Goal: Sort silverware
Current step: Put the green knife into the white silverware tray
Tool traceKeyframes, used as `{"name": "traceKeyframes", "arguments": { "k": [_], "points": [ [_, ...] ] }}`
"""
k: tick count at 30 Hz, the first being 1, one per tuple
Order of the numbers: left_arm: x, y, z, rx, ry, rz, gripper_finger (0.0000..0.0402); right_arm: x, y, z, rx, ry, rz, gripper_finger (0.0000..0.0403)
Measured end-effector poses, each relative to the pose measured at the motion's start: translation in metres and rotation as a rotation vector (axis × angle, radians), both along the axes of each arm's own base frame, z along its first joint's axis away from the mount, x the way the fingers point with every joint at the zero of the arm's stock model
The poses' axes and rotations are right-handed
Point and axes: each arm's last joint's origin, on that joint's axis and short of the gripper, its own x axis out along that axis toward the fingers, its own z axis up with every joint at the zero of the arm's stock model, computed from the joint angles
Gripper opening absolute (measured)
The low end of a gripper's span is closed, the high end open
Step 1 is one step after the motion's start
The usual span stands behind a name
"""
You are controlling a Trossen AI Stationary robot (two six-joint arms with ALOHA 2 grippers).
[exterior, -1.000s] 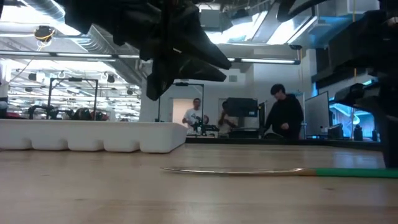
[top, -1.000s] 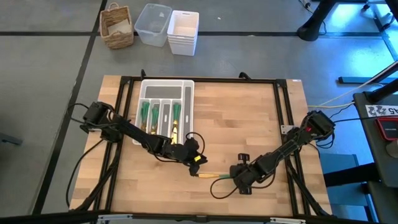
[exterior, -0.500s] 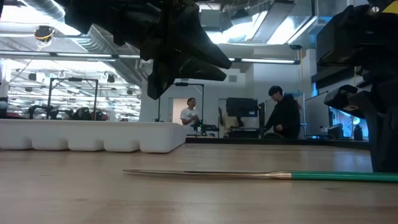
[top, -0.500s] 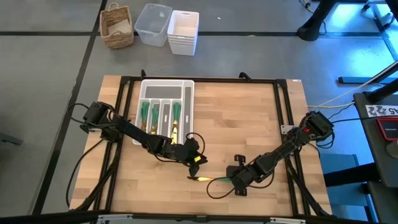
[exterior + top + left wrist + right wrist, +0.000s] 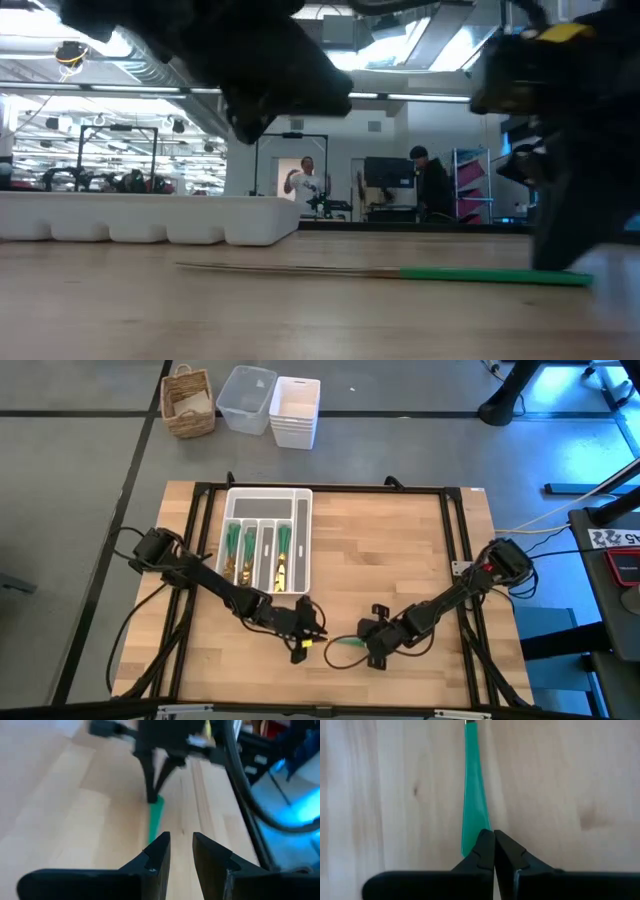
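One piece of silverware (image 5: 343, 643) with a green handle lies flat on the table near its front edge, between my two grippers. It also shows in the low view (image 5: 400, 272). My right gripper (image 5: 364, 647) is shut at the handle's free end (image 5: 472, 795). My left gripper (image 5: 303, 647) is open and hangs well above the gold head, which it hides from above. In the left wrist view (image 5: 181, 845) its fingers point along the handle (image 5: 155, 820). More green-handled silverware (image 5: 245, 545) lies in the white tray (image 5: 300, 500). My right gripper rests the tips of its shut fingers (image 5: 487, 842) on the broad free end of the green handle (image 5: 472, 837). The fingers come slanting down from the table's right and lie in line with the handle. The piece lies flat on the table.
The white tray stands at the table's far left (image 5: 150, 215). A black frame rail (image 5: 455, 540) runs around the tabletop. A wicker basket (image 5: 188, 402) and plastic bins (image 5: 247, 398) stand on the floor beyond the far edge. People (image 5: 430, 185) stand in the room behind.
My right gripper has gone toward the table's left edge, and the green-handled piece has slid flat along the table that way with it. My left gripper has come toward the near edge, and now hangs over the piece's gold head.
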Motion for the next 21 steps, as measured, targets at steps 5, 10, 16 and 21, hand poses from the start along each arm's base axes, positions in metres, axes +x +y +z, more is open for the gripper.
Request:
{"name": "traceKeyframes", "arguments": {
  "k": [5,10,16,21],
  "points": [
    [0.000,-0.007,-0.022,-0.013,0.076,0.007,0.0082,0.012,-0.011,0.002,0.024,-0.044,-0.041,0.0006],
    [0.003,-0.004,-0.037,-0.031,0.117,0.043,0.0123,0.018,-0.020,0.002,0.030,-0.054,-0.073,0.0003],
    [0.008,0.007,-0.046,0.053,0.129,0.032,0.0154,0.021,-0.024,0.003,0.033,-0.071,-0.084,0.0005],
    [0.013,0.019,-0.047,0.126,0.127,0.025,0.0150,0.023,-0.024,0.005,0.041,-0.093,-0.072,0.0005]
  ]
}}
